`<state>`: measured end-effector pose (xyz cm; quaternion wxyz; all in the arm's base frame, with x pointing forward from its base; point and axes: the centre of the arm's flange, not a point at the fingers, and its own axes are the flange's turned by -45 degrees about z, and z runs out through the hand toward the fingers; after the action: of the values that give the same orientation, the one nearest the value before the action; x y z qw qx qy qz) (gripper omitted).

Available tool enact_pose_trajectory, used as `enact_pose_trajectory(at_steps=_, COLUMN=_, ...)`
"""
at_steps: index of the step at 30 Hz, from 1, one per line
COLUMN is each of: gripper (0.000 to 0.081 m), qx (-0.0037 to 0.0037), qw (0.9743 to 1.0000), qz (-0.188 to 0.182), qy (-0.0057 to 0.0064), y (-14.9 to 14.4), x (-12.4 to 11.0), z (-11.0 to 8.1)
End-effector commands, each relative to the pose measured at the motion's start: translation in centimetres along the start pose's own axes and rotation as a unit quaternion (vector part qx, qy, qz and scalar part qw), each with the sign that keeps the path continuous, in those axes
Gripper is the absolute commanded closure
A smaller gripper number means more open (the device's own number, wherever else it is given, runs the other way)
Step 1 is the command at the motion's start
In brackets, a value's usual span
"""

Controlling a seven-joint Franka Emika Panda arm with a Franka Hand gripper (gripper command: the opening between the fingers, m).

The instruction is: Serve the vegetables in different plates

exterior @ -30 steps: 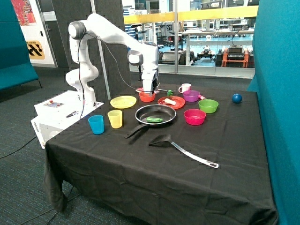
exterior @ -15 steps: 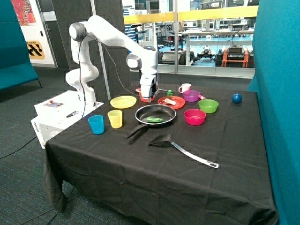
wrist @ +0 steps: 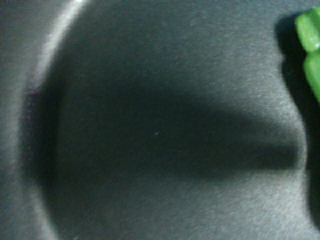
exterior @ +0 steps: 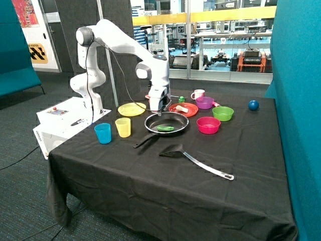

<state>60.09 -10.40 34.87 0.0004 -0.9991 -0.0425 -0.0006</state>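
Spatula (exterior: 195, 159) lies nearest on the black cloth, and behind it the frying pan (exterior: 166, 122) has the green pod (exterior: 165, 128) lying inside. Gripper (exterior: 159, 111) hangs low over the pan's far rim; whether its fingers are open or shut can't be told. Wrist view: dark pan floor, green pod (wrist: 311, 47) at the edge. Beyond, white chunk (exterior: 182, 108) sits on the red-orange plate (exterior: 189, 111), yellow plate (exterior: 131, 109) alongside

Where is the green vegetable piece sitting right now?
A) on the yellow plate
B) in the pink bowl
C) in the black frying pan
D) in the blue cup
C: the green pod lies inside the black frying pan, just below the gripper.
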Motion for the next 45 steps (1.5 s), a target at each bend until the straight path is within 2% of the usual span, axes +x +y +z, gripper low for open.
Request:
enact_pose_trajectory(at_steps=1, gripper=0.0460, qx=-0.00037, qw=0.9997, qz=0.025, qy=-0.0006, y=1.7, x=0.5, z=1.2)
enact_pose_trajectory(at_steps=14, gripper=0.0432, qx=-0.00037, qw=0.9995, qz=0.033, qy=-0.0006, y=3.3, x=0.7, z=2.0)
enact_pose_trajectory(at_steps=19, gripper=0.0389, qx=-0.00037, qw=0.9994, qz=0.033, qy=-0.0006, y=3.7, x=0.5, z=2.5)
enact_pose_trajectory(at_steps=29, gripper=0.0310, qx=-0.00037, qw=0.9998, qz=0.022, qy=-0.0006, y=4.3, x=0.9, z=3.1)
enact_pose_trajectory(at_steps=45, gripper=0.0270, qx=-0.00036, qw=1.0000, qz=0.005, qy=-0.0006, y=4.5, x=0.9, z=4.1)
